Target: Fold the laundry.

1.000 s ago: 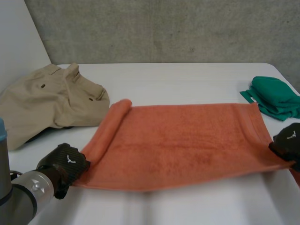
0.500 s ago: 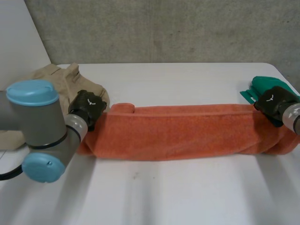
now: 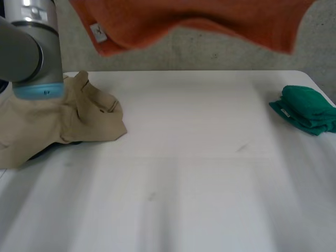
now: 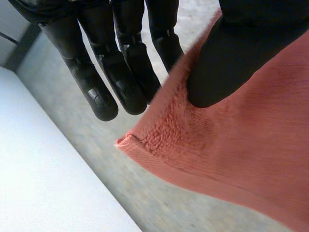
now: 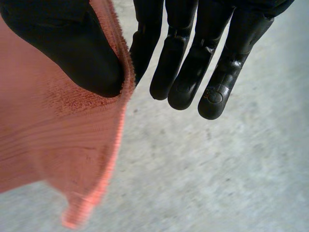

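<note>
Your left hand (image 4: 231,53) and right hand (image 5: 72,43) each pinch the orange towel (image 3: 210,21) aloft mid-fold; next, lay it flat on the white table (image 3: 184,157).

Cloth and plastic
The towel (image 4: 241,145) is rough looped terry; the fingers (image 4: 128,87) smooth, faintly glossy plastic; the counter (image 3: 199,157) matt.

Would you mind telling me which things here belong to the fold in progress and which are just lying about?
In use: orange towel, pinched aloft by the left hand and right hand.
Lying about: crumpled beige garment, folded green cloth, both on the white table.
</note>
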`<state>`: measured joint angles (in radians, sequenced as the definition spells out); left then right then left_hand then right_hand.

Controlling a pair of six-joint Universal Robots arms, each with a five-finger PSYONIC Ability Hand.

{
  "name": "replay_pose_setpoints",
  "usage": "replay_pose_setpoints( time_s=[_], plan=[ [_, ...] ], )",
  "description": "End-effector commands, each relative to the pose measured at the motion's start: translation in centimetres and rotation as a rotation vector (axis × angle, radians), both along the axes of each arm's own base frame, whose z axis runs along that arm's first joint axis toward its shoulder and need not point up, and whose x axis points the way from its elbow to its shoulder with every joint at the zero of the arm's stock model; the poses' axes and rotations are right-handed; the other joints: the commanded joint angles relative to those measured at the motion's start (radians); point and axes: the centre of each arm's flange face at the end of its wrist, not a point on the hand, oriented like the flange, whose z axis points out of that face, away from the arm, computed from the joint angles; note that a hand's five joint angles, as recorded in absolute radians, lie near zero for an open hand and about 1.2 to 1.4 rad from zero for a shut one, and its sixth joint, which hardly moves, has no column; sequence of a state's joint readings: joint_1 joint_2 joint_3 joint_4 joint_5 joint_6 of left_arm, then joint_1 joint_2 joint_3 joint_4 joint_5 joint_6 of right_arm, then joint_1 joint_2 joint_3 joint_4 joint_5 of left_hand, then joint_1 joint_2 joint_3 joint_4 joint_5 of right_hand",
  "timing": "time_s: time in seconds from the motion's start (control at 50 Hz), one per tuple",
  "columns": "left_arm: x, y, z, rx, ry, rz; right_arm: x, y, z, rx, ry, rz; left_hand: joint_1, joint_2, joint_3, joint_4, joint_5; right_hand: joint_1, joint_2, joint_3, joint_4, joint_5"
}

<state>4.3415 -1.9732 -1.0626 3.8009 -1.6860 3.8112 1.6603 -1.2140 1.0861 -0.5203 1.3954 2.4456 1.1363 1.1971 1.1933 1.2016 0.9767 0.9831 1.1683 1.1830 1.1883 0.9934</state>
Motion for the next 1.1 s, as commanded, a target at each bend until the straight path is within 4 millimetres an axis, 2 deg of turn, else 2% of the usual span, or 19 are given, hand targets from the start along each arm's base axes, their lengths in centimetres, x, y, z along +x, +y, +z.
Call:
replay_pose_setpoints(
  time_s=[0.02, 0.04, 0.08, 0.1, 0.12, 0.2, 0.26, 0.34, 0.38, 0.42, 0.48, 0.5, 0.56, 0.58, 0.66, 0.78, 0.9, 0.96, 1.1],
  plan=[
    [0.5, -0.3, -7.2, 0.256, -0.070, -0.011, 0.1, 0.4, -5.6, 0.212, 0.033, 0.001, 0.260, 0.199, 0.203, 0.195, 0.245, 0.413, 0.228, 0.213, 0.208, 0.228],
    [0.8, -0.2, -9.0, 0.306, -0.088, -0.006, 0.1, 0.4, -6.1, 0.234, 0.036, 0.001, 0.260, 0.199, 0.203, 0.195, 0.245, 0.413, 0.228, 0.213, 0.208, 0.228],
    [0.9, 0.0, -10.7, 0.353, -0.107, -0.007, -0.1, 0.5, -7.5, 0.287, 0.043, 0.003, 0.260, 0.199, 0.203, 0.195, 0.245, 0.413, 0.228, 0.213, 0.208, 0.228],
    [1.0, 0.1, -11.5, 0.376, -0.117, -0.005, 0.1, 0.8, -9.2, 0.352, 0.060, 0.019, 0.260, 0.199, 0.203, 0.195, 0.245, 0.413, 0.228, 0.213, 0.208, 0.228],
    [1.0, 0.4, -13.5, 0.428, -0.138, -0.007, 0.2, 0.8, -10.1, 0.385, 0.067, 0.026, 0.260, 0.199, 0.203, 0.195, 0.245, 0.413, 0.228, 0.213, 0.208, 0.228],
    [0.8, 1.4, -18.2, 0.556, -0.199, -0.014, 0.3, 1.4, -14.3, 0.549, 0.094, 0.050, 0.260, 0.199, 0.203, 0.195, 0.245, 0.413, 0.228, 0.213, 0.208, 0.228],
    [1.0, 2.5, -20.3, 0.630, -0.244, -0.010, 0.1, 2.8, -16.7, 0.677, 0.116, 0.057, 0.260, 0.199, 0.203, 0.195, 0.245, 0.413, 0.228, 0.213, 0.208, 0.228],
    [2.4, 6.4, -24.5, 0.829, -0.409, 0.012, -0.1, 5.1, -19.2, 0.843, 0.170, 0.066, 0.260, 0.199, 0.203, 0.195, 0.245, 0.413, 0.228, 0.213, 0.208, 0.228],
    [3.1, 8.0, -24.7, 0.876, -0.470, 0.024, -0.4, 6.5, -19.2, 0.898, 0.208, 0.059, 0.260, 0.199, 0.203, 0.195, 0.245, 0.413, 0.228, 0.213, 0.208, 0.228],
    [4.1, 10.6, -24.4, 0.945, -0.548, 0.029, -1.7, 8.9, -18.1, 0.978, 0.275, 0.019, 0.260, 0.199, 0.203, 0.195, 0.245, 0.413, 0.228, 0.213, 0.208, 0.228],
    [5.0, 13.2, -24.1, 1.010, -0.613, 0.029, -4.4, 11.9, -16.9, 1.119, 0.365, -0.050, 0.260, 0.199, 0.203, 0.195, 0.245, 0.413, 0.228, 0.213, 0.208, 0.228],
    [5.7, 14.8, -23.8, 1.057, -0.654, 0.027, -5.0, 12.7, -16.9, 1.160, 0.389, -0.063, 0.260, 0.199, 0.203, 0.195, 0.245, 0.413, 0.228, 0.213, 0.208, 0.228],
    [6.6, 17.3, -23.5, 1.154, -0.708, 0.012, -6.5, 15.3, -16.5, 1.298, 0.453, -0.065, 0.260, 0.199, 0.203, 0.195, 0.245, 0.413, 0.228, 0.213, 0.208, 0.228],
    [7.1, 18.7, -23.4, 1.223, -0.740, 0.000, -6.8, 15.7, -16.4, 1.321, 0.461, -0.066, 0.260, 0.199, 0.203, 0.195, 0.245, 0.413, 0.228, 0.213, 0.208, 0.228],
    [7.4, 20.2, -23.3, 1.312, -0.780, -0.035, -7.4, 16.1, -16.6, 1.347, 0.471, -0.053, 0.260, 0.199, 0.203, 0.195, 0.245, 0.413, 0.228, 0.213, 0.208, 0.228],
    [6.6, 18.6, -23.5, 1.270, -0.759, -0.036, -7.5, 14.9, -17.5, 1.304, 0.471, -0.059, 0.260, 0.199, 0.203, 0.195, 0.245, 0.413, 0.228, 0.213, 0.208, 0.228],
    [5.4, 15.5, -23.8, 1.208, -0.725, -0.026, -8.1, 11.3, -18.8, 1.186, 0.465, -0.111, 0.260, 0.199, 0.203, 0.195, 0.245, 0.413, 0.228, 0.213, 0.208, 0.228],
    [4.4, 13.2, -22.9, 1.107, -0.652, -0.018, -7.1, 9.8, -19.1, 1.093, 0.489, -0.102, 0.260, 0.199, 0.203, 0.195, 0.245, 0.413, 0.228, 0.213, 0.208, 0.228],
    [2.5, 8.6, -22.8, 0.953, -0.520, -0.017, -4.7, 6.4, -20.6, 0.929, 0.531, -0.085, 0.260, 0.199, 0.203, 0.195, 0.245, 0.413, 0.228, 0.213, 0.208, 0.228]
  ],
)
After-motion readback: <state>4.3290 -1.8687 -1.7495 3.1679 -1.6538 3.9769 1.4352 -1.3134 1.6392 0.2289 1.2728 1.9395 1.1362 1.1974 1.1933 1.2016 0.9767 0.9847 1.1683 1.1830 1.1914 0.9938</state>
